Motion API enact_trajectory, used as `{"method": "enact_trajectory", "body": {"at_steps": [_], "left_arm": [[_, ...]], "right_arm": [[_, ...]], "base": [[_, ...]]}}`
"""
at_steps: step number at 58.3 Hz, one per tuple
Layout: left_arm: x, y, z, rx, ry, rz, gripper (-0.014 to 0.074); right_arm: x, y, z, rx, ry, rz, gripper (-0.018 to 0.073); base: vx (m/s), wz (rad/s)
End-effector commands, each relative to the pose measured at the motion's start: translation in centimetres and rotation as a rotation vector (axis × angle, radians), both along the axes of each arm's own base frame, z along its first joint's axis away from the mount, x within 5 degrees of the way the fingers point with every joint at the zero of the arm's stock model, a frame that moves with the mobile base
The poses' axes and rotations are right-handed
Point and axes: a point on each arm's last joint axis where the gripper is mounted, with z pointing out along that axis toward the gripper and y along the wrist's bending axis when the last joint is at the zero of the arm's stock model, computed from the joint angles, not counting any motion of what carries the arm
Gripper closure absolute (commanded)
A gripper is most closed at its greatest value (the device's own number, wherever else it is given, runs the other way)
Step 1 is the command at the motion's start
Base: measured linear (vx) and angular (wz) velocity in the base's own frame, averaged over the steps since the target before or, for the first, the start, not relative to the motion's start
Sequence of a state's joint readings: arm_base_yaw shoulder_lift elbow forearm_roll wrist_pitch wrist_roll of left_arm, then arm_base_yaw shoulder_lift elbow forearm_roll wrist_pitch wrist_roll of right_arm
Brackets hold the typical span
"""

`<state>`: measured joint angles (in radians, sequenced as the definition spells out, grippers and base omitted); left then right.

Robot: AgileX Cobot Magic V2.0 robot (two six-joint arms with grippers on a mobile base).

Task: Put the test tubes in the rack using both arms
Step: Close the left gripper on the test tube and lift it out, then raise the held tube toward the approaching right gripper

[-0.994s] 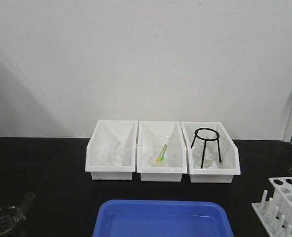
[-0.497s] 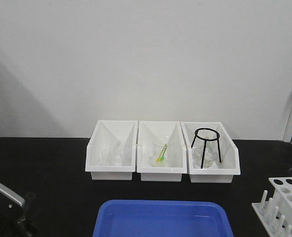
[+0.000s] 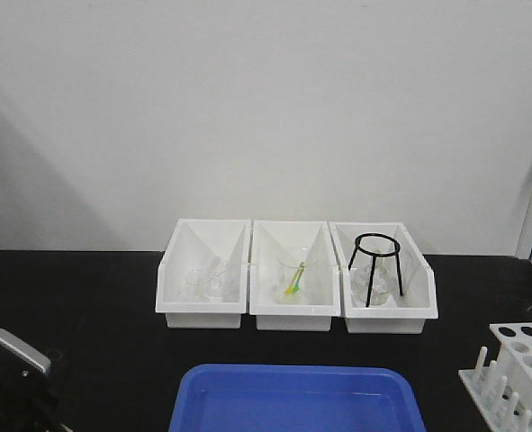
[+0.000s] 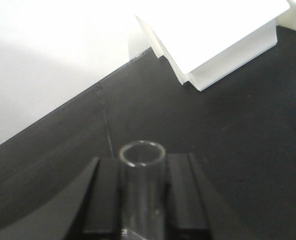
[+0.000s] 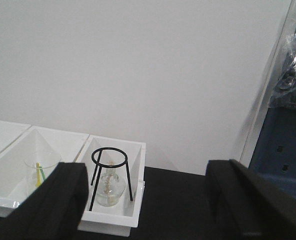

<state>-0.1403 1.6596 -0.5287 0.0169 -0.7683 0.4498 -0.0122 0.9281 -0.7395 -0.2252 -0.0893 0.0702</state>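
Glass test tube [image 4: 142, 196]: one; white bins [image 3: 295, 313]: three.

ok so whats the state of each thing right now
left gripper, shut on a tube
tube, held, looks empty
right gripper, open, nothing between its fingers
rack, upright, visible holes empty
tripod, upright in the right bin
beaker, upright in the middle bin, yellow-green stick in it
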Motion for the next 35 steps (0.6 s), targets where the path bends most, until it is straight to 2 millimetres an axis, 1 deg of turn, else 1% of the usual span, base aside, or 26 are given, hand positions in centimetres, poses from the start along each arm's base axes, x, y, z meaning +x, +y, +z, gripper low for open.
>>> {"method": "enact_trajectory", "body": {"at_steps": [1, 4, 7, 14, 20, 28, 35], "left_arm": [[0.6, 0.0, 2.5, -0.012, -0.151, 0.003, 0.0491], [0.6, 0.0, 2.5, -0.013, -0.152, 0.007, 0.0566], [0.6, 0.0, 2.5, -0.012, -0.152, 0.007, 0.0621], [0.5, 0.0, 2.6, -0.013, -0.156, 0.007, 0.0619], [0.3, 0.1, 3.4, -0.023, -0.178, 0.009, 0.0618], [-0.4, 0.2, 5.8, -0.041, -0.246, 0.010, 0.0617], [-1.5, 0.3, 8.8, -0.115, -0.280, 0.019, 0.0617]], "right_arm": [[-0.3, 0.1, 1.9, -0.018, -0.106, 0.015, 0.0029], [-0.3, 0.1, 1.8, -0.018, -0.099, 0.014, 0.0029], [-0.2, 0.1, 1.8, -0.018, -0.091, 0.012, 0.0029], [-0.2, 0.1, 1.7, -0.018, -0.086, 0.011, 0.0029], [-0.2, 0.1, 1.7, -0.018, -0.086, 0.011, 0.0029], [-0.2, 0.1, 1.7, -0.018, -0.086, 0.011, 0.0029], [-0.2, 0.1, 1.7, -0.017, -0.087, 0.011, 0.0029]], "base": [[0.00, 0.00], [0.00, 0.00], [0.00, 0.00], [0.00, 0.00], [0.00, 0.00], [0.00, 0.00], [0.00, 0.00]]}}
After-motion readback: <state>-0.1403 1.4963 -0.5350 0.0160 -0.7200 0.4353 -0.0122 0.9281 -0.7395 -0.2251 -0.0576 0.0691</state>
